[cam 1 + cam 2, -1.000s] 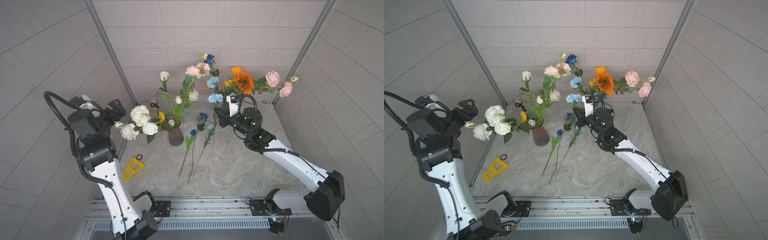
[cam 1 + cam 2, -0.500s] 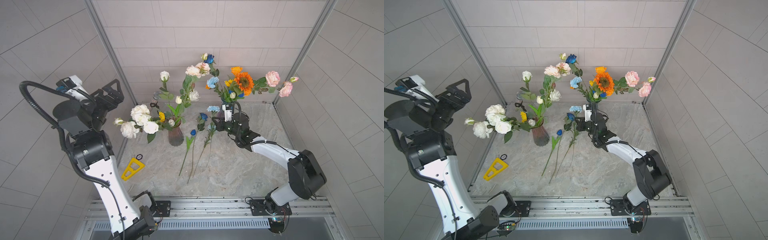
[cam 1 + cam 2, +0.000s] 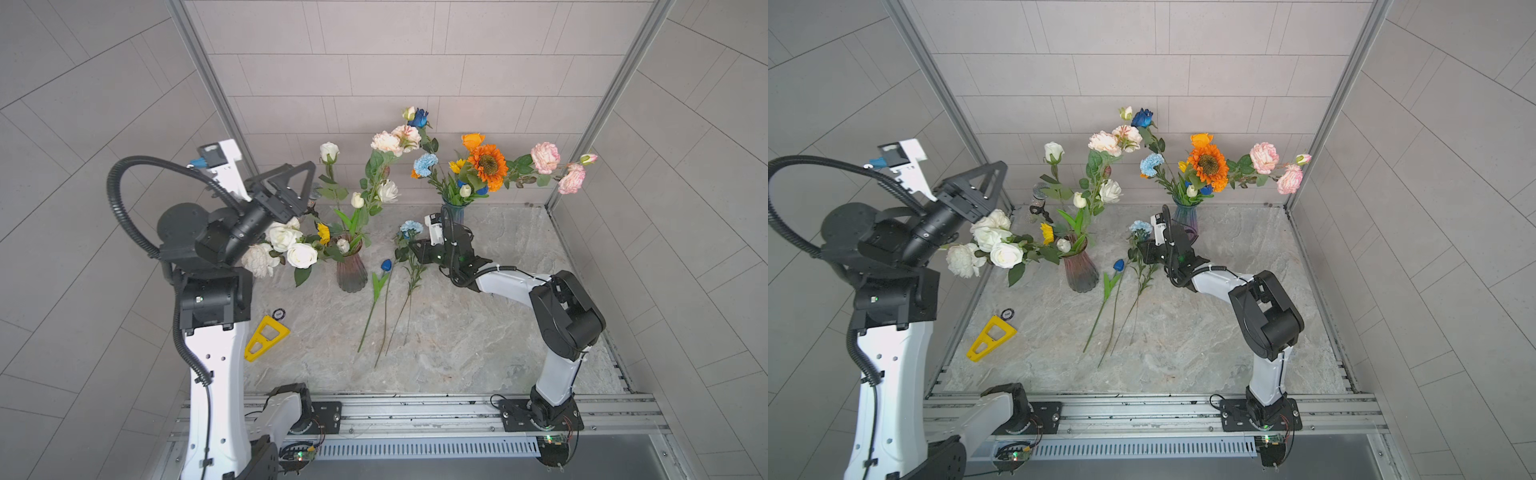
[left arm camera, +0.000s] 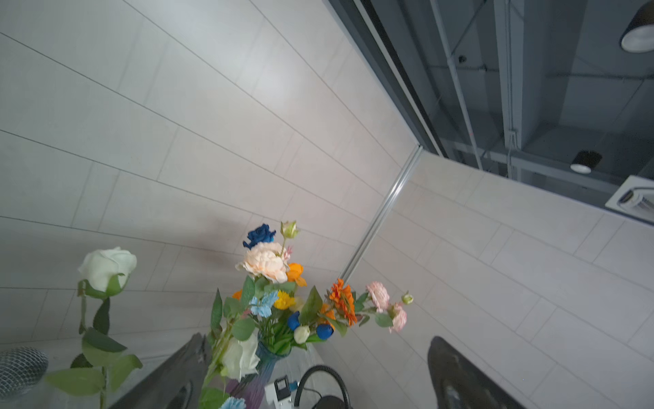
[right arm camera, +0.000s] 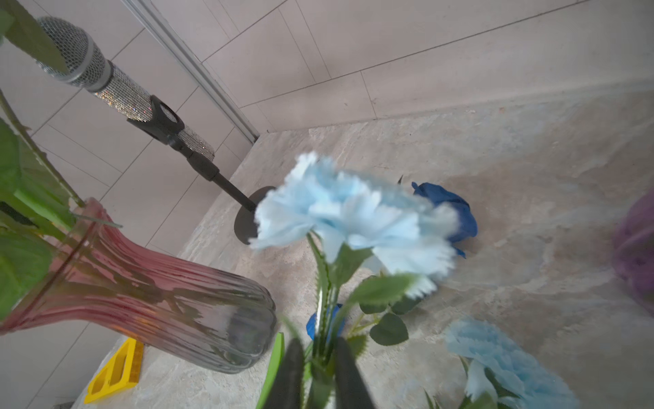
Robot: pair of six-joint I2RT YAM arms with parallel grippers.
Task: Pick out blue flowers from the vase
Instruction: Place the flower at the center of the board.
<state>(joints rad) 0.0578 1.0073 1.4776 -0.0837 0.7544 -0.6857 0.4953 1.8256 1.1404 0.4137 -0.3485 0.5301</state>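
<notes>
Blue flowers are split between the marble-patterned counter and the far bluish-purple glass vase. A small dark blue tulip bud lies on the counter just right of the pinkish ribbed glass vase, with long green stems trailing nearward. The right claw sits low beside them. Its fingers flank the stem of a frilly light blue carnation; whether they pinch it I cannot tell. A second light blue carnation, a dark blue rose and dark blue buds stand in the far bouquet. The left claw is raised at the left, spread wide and empty.
</notes>
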